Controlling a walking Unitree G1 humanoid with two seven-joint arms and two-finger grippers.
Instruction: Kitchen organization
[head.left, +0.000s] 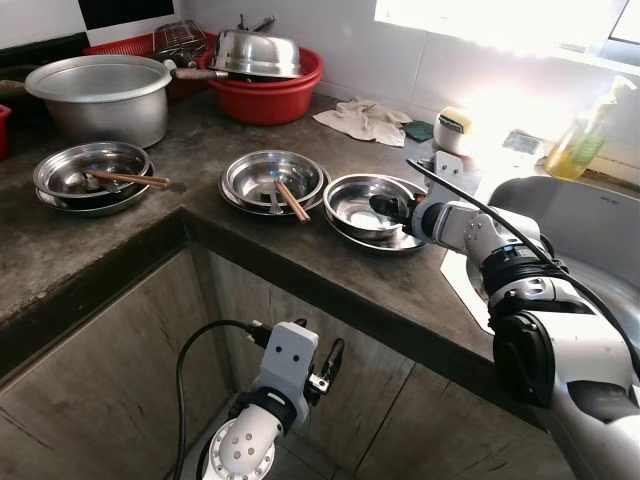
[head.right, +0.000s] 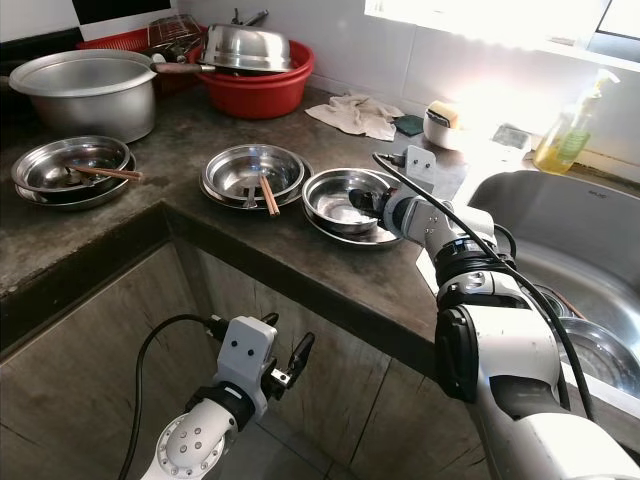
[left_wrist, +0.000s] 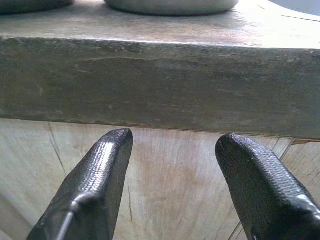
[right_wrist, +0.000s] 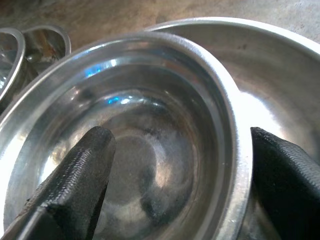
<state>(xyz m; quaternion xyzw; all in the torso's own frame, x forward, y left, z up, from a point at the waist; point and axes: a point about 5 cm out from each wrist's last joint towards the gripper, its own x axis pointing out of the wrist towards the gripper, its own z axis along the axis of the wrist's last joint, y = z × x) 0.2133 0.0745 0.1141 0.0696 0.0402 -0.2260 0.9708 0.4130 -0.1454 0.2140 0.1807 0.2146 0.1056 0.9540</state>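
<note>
At centre right of the frame, the right pincer (head.left: 393, 212) straddles the rim of a round steel bowl (head.left: 362, 205), one ridged black finger (right_wrist: 75, 180) inside the polished basin and the other outside the lip, spread apart rather than clenched. That bowl sits nested in a wider steel plate (head.left: 400, 243) on a dark, mottled stone worktop (head.left: 130, 235) with a thick, rough front edge. Just left of it lies a second stack of steel dishes (head.left: 272, 178) holding brown chopsticks (head.left: 291, 200); a third stack (head.left: 92, 176) rests at far left. Toward the upper left stand a dull aluminium pot (head.left: 103, 97) and a red plastic basin (head.left: 268, 92) carrying an upturned steel bowl. A crumpled cloth (head.left: 363, 120) lies beside the white tiled wall, and a steel sink (head.right: 585, 260) fills the right. Low in the frame, the left pincer (head.left: 326, 369) hangs open before the wood-grain cabinet front (left_wrist: 170, 170).
</note>
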